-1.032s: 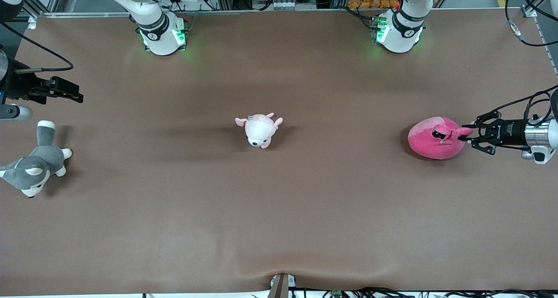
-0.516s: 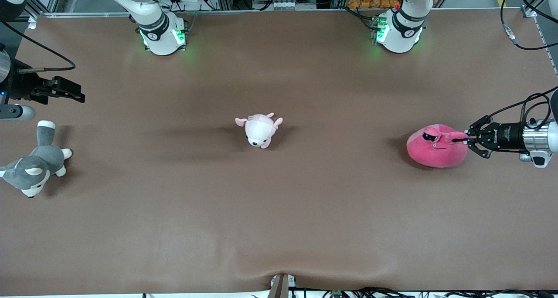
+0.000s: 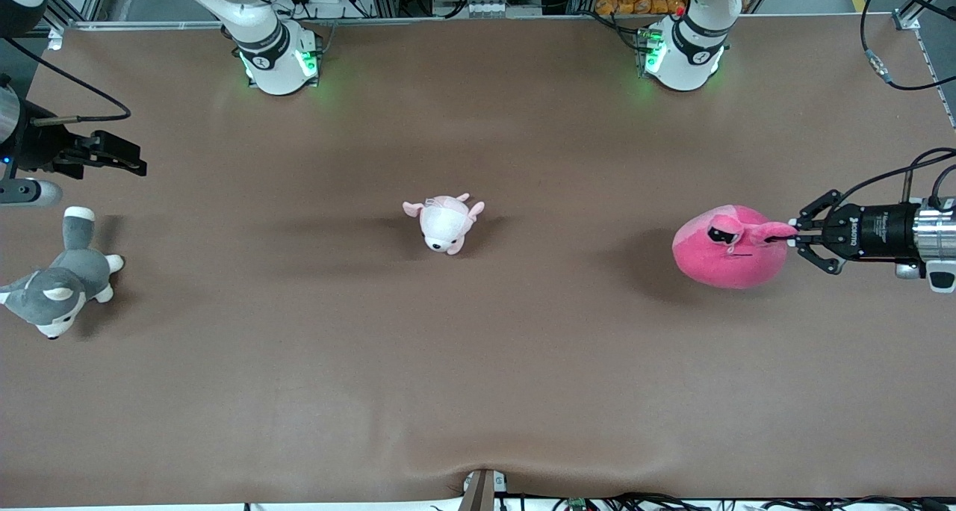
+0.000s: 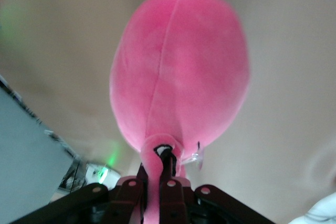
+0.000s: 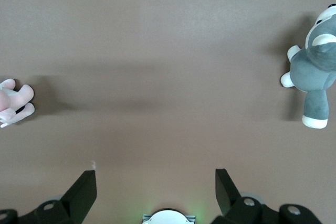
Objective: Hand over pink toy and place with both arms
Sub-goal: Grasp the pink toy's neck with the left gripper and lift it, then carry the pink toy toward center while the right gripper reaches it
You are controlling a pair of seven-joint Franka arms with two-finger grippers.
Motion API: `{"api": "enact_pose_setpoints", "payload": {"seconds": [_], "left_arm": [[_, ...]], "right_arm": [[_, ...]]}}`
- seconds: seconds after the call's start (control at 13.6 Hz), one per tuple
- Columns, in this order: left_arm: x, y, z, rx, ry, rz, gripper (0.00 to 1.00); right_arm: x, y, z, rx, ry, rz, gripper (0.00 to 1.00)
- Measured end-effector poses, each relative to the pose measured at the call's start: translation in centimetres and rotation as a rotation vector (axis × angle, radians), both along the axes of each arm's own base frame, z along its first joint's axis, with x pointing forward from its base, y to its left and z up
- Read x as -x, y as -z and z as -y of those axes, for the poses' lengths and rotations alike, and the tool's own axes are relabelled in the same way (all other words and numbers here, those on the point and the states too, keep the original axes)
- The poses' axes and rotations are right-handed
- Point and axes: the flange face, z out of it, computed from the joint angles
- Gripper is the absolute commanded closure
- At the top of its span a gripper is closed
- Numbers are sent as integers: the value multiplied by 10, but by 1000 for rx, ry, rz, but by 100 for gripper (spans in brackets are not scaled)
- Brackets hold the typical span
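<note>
**Risk note: pink toy carried by one ear only**

The left gripper (image 3: 796, 234) is clamped tight on a single ear of the pink toy (image 3: 728, 248), over the left arm's end of the table (image 3: 478, 361). The toy's shadow falls offset on the brown surface, so it looks lifted clear or nearly so; this is a judgement, as contact underneath cannot be seen. In the left wrist view the ear (image 4: 157, 150) is pinched between the fingers (image 4: 167, 192) and the whole round body (image 4: 178, 66) hangs from that one flap.

The right gripper (image 3: 119, 156) waits with its jaws spread wide over the right arm's end of the table, above the grey-and-white husky plush (image 3: 56, 287). The right wrist view shows its fingers (image 5: 84, 192) far apart with nothing between them.

Likely failure points:
- Ear slips out. The hold is thin, soft fabric bearing the full weight; a fast swing toward the middle could pull it free.
- Toy swings or spins under the pinch, so the right gripper meets a moving, badly presented body at handover.
- The pale pink-and-white plush (image 3: 444, 223) lies at the table's middle, in the probable transfer zone; a low-carried toy could brush it.
- Early release by the left gripper, before the right has real purchase on the bulky body, would drop it.
</note>
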Motion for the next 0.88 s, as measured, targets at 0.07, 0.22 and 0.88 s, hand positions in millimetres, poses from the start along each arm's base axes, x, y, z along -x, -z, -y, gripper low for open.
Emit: {"api": "enact_pose_setpoints", "payload": {"seconds": [0.07, 0.22, 0.88], "left_arm": [[0, -16, 21, 21, 8, 3, 100], [5, -42, 67, 41, 24, -13, 100], [21, -106, 287, 19, -137, -45, 100]], "right_arm": [[-1, 2, -2, -3, -3, -3, 0], [-5, 11, -14, -56, -13, -20, 0], [-48, 112, -109, -615, 37, -250, 0]]}}
